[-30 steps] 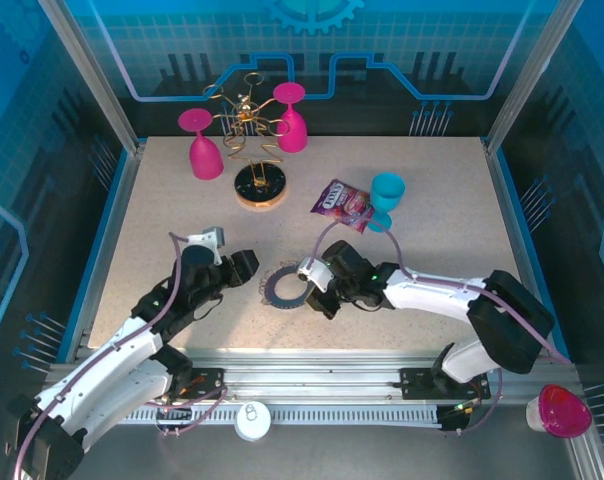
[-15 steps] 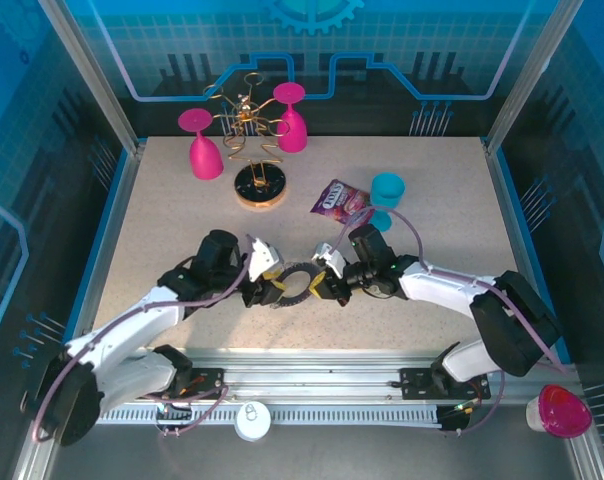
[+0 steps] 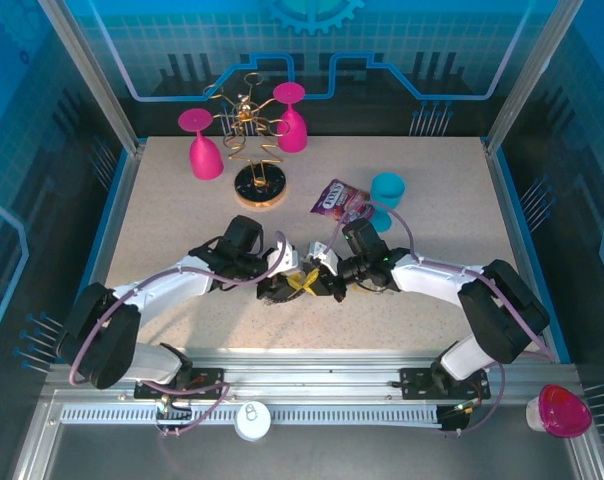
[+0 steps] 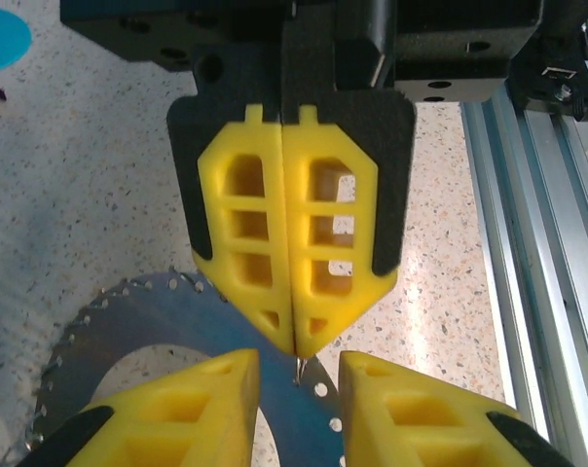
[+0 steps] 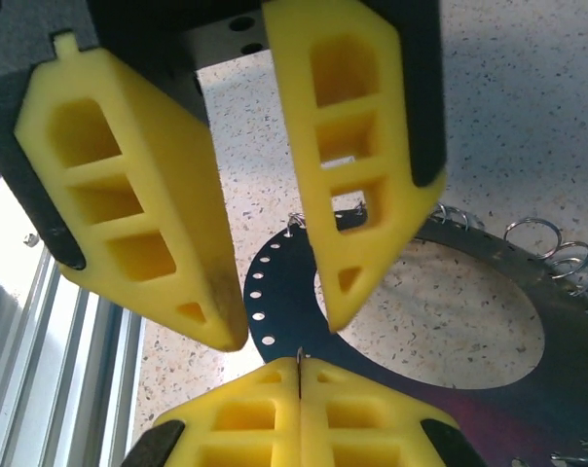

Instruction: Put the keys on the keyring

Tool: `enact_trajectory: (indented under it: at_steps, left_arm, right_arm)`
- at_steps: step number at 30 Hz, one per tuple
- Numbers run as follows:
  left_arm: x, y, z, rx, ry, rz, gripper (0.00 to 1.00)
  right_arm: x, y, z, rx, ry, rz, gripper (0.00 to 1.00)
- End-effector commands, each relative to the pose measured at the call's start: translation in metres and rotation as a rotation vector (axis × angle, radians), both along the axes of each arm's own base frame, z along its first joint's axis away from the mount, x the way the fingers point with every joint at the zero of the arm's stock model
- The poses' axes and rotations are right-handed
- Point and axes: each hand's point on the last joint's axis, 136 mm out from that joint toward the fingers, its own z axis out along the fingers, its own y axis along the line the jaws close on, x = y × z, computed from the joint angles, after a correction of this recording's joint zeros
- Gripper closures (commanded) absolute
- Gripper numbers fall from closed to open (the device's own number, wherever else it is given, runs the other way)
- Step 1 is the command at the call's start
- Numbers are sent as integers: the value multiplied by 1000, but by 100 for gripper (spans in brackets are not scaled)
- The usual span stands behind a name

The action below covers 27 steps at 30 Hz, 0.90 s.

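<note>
Above the speckled worktop [image 3: 182,220], toward its 6 o'clock edge, the keyring [image 4: 167,321] is held up. Over its rim the right hand [image 4: 296,341], at the ring's 3 o'clock, is clenched on a small wire ring, a thin silver sliver. The left hand [image 5: 282,331], at 9 o'clock, is released, its fingers either side of that tip.

Top camera looks down from behind; both wrist cameras closely share the keyring [image 4: 148,316].

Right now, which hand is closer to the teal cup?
Right, narrowly. The right hand is at the edge of the keyring facing the teal cup; the left hand meets it tip to tip from the opposite side, slightly farther from the cup.
</note>
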Motion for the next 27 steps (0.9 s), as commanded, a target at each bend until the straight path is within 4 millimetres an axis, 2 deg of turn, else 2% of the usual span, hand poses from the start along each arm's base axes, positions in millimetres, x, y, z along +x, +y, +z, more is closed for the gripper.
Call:
enact_trajectory:
  at_steps: [1,5,8,13,16,20,27]
  left_arm:
    - [-13,-8,9,-38,-24,-122,72]
    - [-19,-6,12,-34,-38,-168,74]
    - [-19,-2,5,-3,-55,-160,73]
    - [-8,1,-5,50,-69,-127,72]
    - [0,2,-3,64,-93,-91,71]
    - [-5,-1,1,27,-80,-104,69]
    - [-8,-8,6,-29,-43,-123,74]
  right_arm:
    - [4,0,16,52,-96,21,100]
    - [7,1,26,72,-126,8,100]
    - [6,-3,29,62,-146,3,100]
    - [3,-6,40,79,-163,14,100]
    - [0,-7,40,77,-160,21,100]
    - [-4,-5,47,109,-174,47,100]
    - [-8,1,52,152,-164,64,100]
